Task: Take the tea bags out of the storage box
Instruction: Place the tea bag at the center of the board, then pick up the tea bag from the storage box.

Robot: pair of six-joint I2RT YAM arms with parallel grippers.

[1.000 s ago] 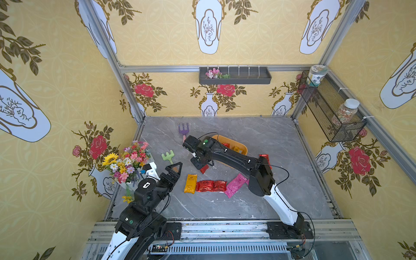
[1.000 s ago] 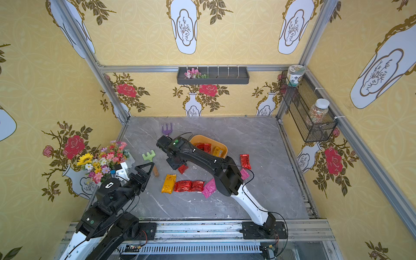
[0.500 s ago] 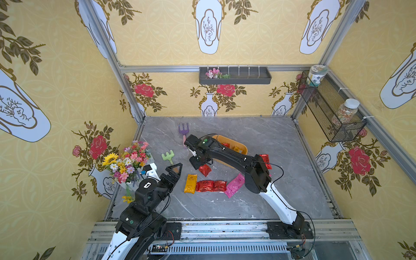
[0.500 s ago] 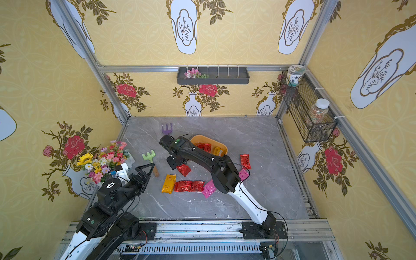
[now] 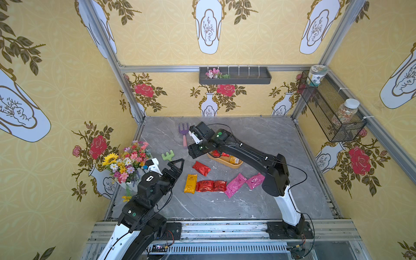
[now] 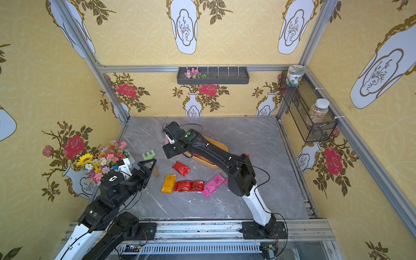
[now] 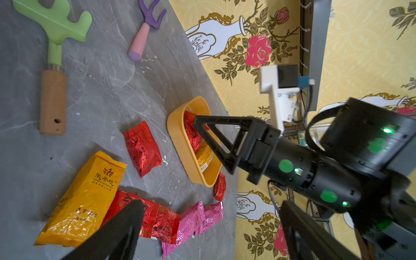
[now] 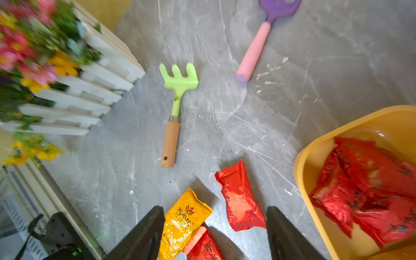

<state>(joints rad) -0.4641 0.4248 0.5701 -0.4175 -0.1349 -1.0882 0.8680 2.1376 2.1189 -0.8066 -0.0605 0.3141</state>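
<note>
At the left end of the storage box (image 5: 234, 166), your right pincer (image 8: 215, 209) hangs above the worktop (image 5: 258, 202). Its fingers (image 8: 144, 231) are spread well apart with nothing between them. A lone red bag (image 5: 201, 168) lies flat on the worktop just below. Your left pincer (image 7: 211, 203) stands fully wide and empty too, near the worktop's left edge and apart from every bag.

You have seven tea bags lying outside the box.
- Four are red: the lone one, a touching pair (image 5: 212, 186) in the row nearer you, and one (image 7: 220, 186) just beside the box's right end.
- One orange-yellow bag (image 5: 190, 184) starts that row on the left.
- Two magenta-pink bags (image 5: 235, 185) close the row on the right.

Inside the box you can see overlapping red bags (image 8: 364, 180), at least two, though the exact count cannot be told. One labelled orange-yellow bag (image 7: 203, 155) lies in there with them.

Two toy garden tools lie left of the box: a green rake (image 5: 168, 155) with a wooden handle, and a purple fork (image 5: 184, 132) with a pink handle. One flower bunch (image 5: 128, 162) in a white picket planter sits at the left edge.

The worktop is grey marble-patterned and scuffed white in places. The walls carry yellow paper printed with roses and vases. On the back wall hangs one dark grey tray (image 5: 247, 80), with pink blossoms in its left end. On the right wall hangs one black mesh basket (image 5: 326, 117), which holds two jars (image 5: 344, 111).
</note>
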